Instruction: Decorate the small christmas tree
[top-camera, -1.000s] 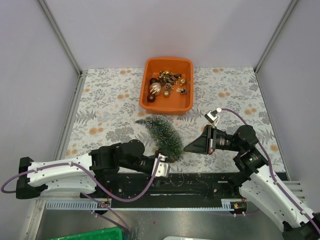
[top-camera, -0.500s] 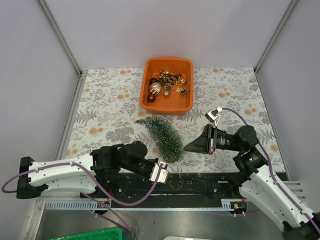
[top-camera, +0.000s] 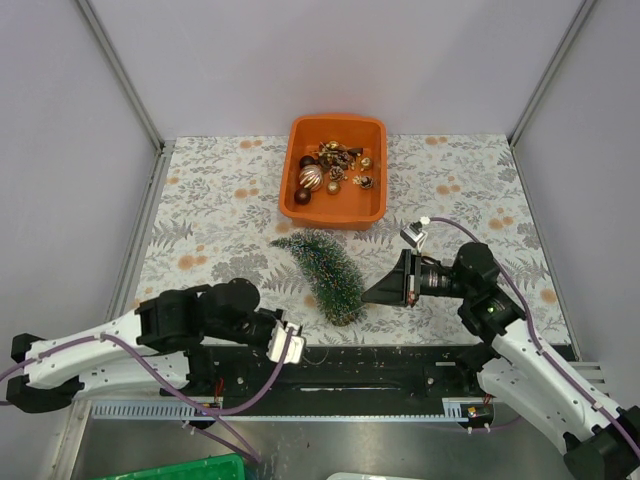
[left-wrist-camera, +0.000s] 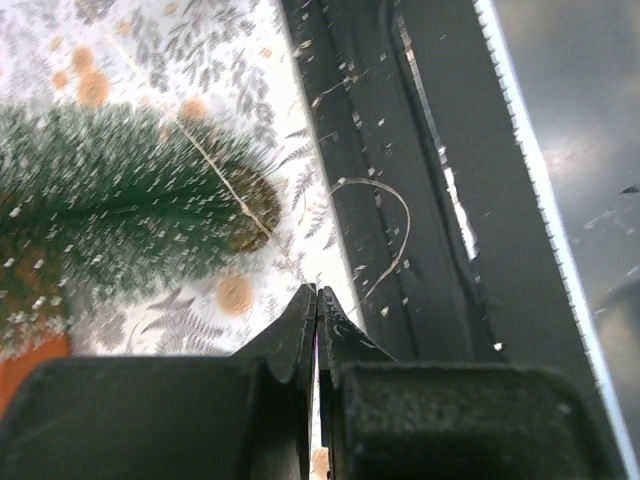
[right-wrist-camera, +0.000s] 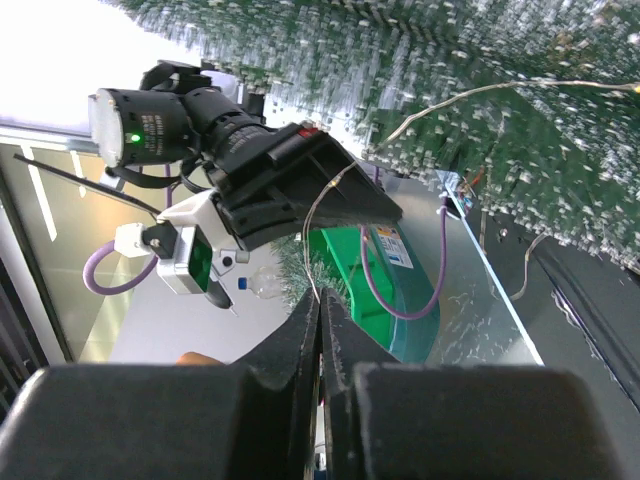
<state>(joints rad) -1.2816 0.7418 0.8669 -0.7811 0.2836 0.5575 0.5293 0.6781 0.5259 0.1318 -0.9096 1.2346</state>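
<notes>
The small christmas tree (top-camera: 325, 272) stands upright on the floral mat, its brown base near the front edge. It also shows in the left wrist view (left-wrist-camera: 120, 210) and fills the top of the right wrist view (right-wrist-camera: 450, 60). My right gripper (top-camera: 368, 294) (right-wrist-camera: 320, 300) hovers just right of the tree's base, shut on a thin wire (right-wrist-camera: 500, 92) that runs up across the branches. My left gripper (top-camera: 297, 342) (left-wrist-camera: 317, 290) is shut over the mat's front edge, left of the base. A wire loop (left-wrist-camera: 400, 215) ends close by its tips.
The tray holds several round baubles and small ornaments (top-camera: 312, 178). A black rail (top-camera: 400, 365) runs along the near edge of the mat. A green bin (top-camera: 190, 468) sits below it. Grey walls and metal posts close in the table on three sides.
My left gripper stood open at the tree's base; it has shut and drawn back leftward along the front edge. The right gripper has edged toward the tree, still shut.
</notes>
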